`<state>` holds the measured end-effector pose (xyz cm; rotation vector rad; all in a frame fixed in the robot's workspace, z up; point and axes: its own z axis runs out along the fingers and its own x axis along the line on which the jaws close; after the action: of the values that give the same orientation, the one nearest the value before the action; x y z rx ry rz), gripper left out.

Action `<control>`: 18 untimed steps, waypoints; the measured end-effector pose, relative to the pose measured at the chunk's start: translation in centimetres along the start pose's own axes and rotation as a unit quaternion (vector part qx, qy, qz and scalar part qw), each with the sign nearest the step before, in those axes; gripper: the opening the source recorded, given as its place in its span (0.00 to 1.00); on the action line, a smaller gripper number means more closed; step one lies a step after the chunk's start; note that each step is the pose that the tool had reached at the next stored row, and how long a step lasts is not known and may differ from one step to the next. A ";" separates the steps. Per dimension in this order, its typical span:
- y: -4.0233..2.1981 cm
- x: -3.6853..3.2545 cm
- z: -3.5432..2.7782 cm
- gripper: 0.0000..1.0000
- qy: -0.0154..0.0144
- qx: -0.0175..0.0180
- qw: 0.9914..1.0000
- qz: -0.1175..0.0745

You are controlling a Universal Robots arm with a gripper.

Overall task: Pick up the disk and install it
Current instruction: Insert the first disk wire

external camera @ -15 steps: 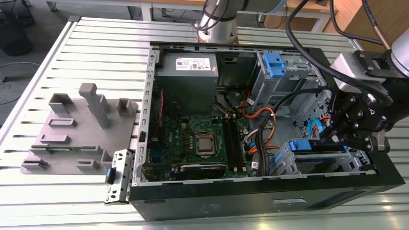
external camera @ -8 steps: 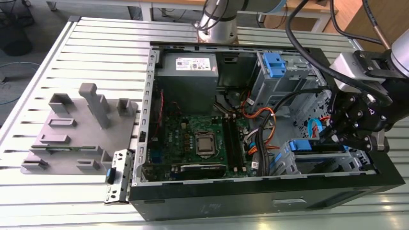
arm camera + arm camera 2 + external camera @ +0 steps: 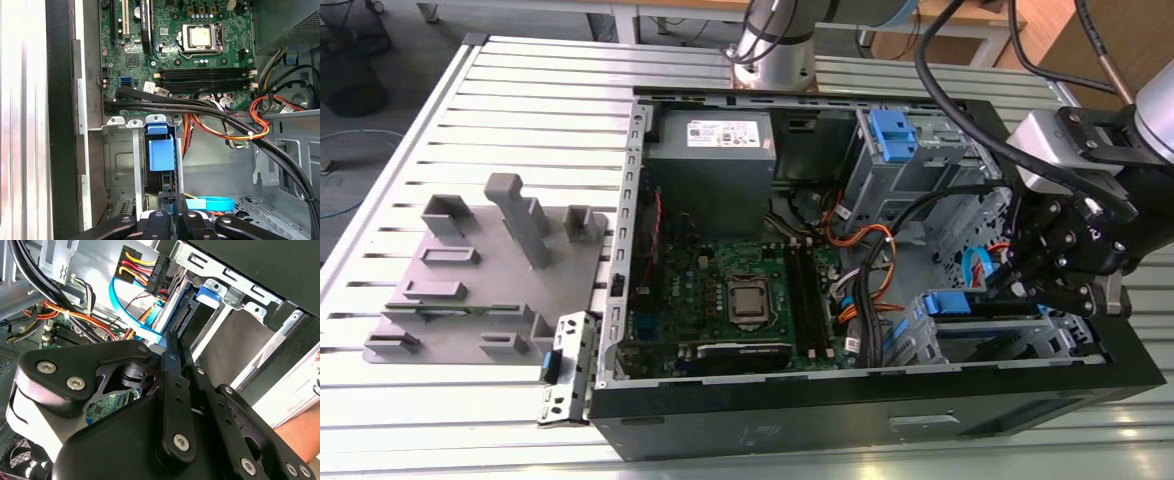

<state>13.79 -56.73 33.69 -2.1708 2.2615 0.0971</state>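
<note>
One disk [image 3: 958, 305], by the exterior view, sits edge-up in the drive bay [image 3: 987, 345] of the open computer case [image 3: 854, 420], gripper [image 3: 1034, 285] right at it; in the second wrist view a blue cable [image 3: 125, 310] loops beside the gripper [image 3: 172, 347] – a snag risk; in the first wrist view the gripper [image 3: 175, 220] lines up with the disk [image 3: 161, 152] – gripping or not, I cannot tell; skewed, it might jam.

Disk [image 3: 958, 305], blue carrier edge showing, seated edge-on in drive bay w/ metal cage rails either side. Blue frame end w/ tab [image 3: 160, 150] upright in slot; in second wrist view [image 3: 186, 310] also slotted.
</note>
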 end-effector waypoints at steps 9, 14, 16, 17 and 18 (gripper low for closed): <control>0.00 -0.09 0.01 0.16 0.000 0.000 1.000 0.000; 0.00 -0.09 0.15 0.16 0.000 0.000 1.000 0.000; 0.00 -0.08 0.23 0.16 0.000 0.000 1.000 0.000; -0.01 -0.08 0.27 0.16 0.000 0.000 1.000 0.000; -0.01 -0.08 0.28 0.16 0.000 0.000 1.000 0.000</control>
<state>13.79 -56.63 33.41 -2.1707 2.2615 0.0971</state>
